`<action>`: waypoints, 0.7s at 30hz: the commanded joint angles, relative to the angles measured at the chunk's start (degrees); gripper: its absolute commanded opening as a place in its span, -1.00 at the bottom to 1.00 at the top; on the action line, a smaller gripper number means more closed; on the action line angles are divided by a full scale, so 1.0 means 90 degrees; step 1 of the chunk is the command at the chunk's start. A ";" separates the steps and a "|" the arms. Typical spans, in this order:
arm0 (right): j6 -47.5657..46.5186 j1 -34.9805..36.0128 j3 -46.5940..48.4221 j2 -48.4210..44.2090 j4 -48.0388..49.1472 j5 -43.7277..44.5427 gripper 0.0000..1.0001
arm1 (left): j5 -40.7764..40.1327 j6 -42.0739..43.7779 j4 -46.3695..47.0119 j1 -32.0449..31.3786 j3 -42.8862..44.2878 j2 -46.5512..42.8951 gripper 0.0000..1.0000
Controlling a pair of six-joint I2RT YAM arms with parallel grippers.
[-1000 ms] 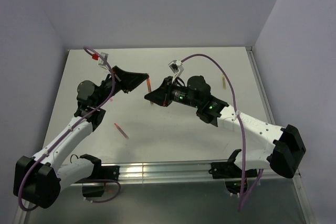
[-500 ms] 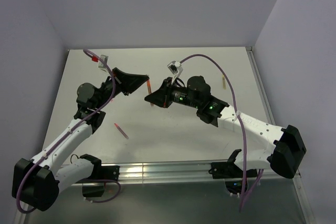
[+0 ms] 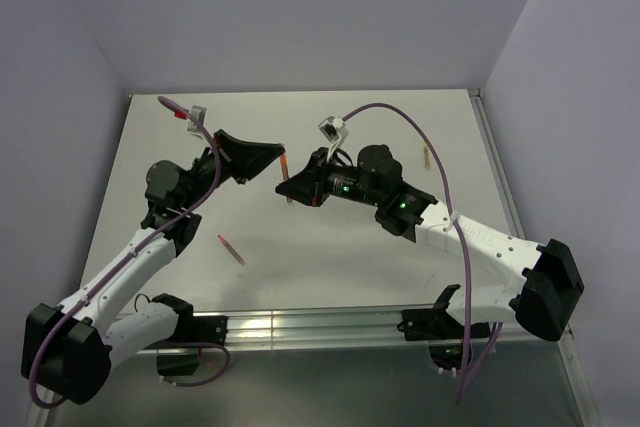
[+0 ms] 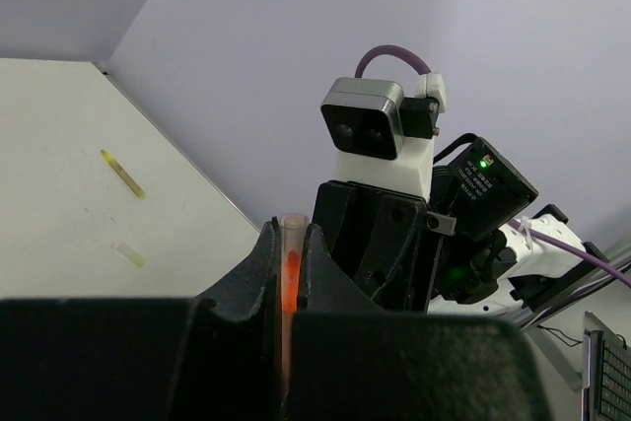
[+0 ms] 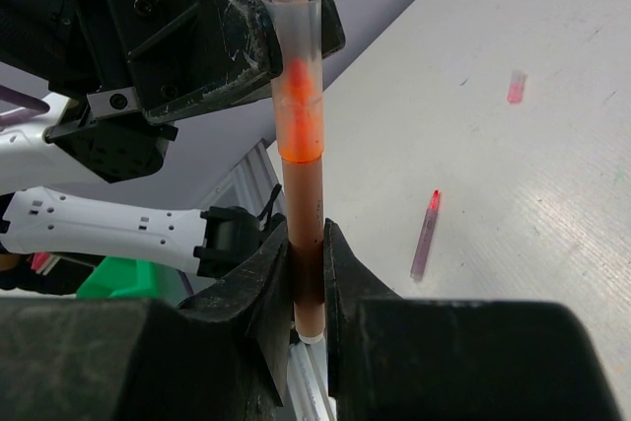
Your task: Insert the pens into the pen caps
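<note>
1. Top external view: left pincer (image 3: 281, 155) and right pincer (image 3: 293, 187) tip to tip above the counter (image 3: 330, 257), just left of frame centre.
2. Left pincer closed tight on a translucent pen cap (image 5: 296, 56), with orange showing inside.
3. Right pincer clamped narrowly on a red-brown pen (image 5: 305, 194), upright at centre of the right wrist view, top end inside that cap.
4. Loose red pen (image 3: 231, 249) flat on the counter, lower left of the pincers.
5. Tan-olive pen (image 3: 427, 157) lying at right of the counter.
6. Pale yellow-green cap (image 4: 128, 254) at left of the left wrist view, near that tan-olive pen.
7. Pink cap (image 5: 516, 86) on the counter, upper right of the right wrist view.
</note>
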 commanded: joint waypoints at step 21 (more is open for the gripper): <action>0.0180 -0.0557 0.0521 -0.0121 0.0972 0.0616 -1.00 | 0.1351 0.0285 -0.0019 -0.0538 -0.0198 -0.0158 -0.99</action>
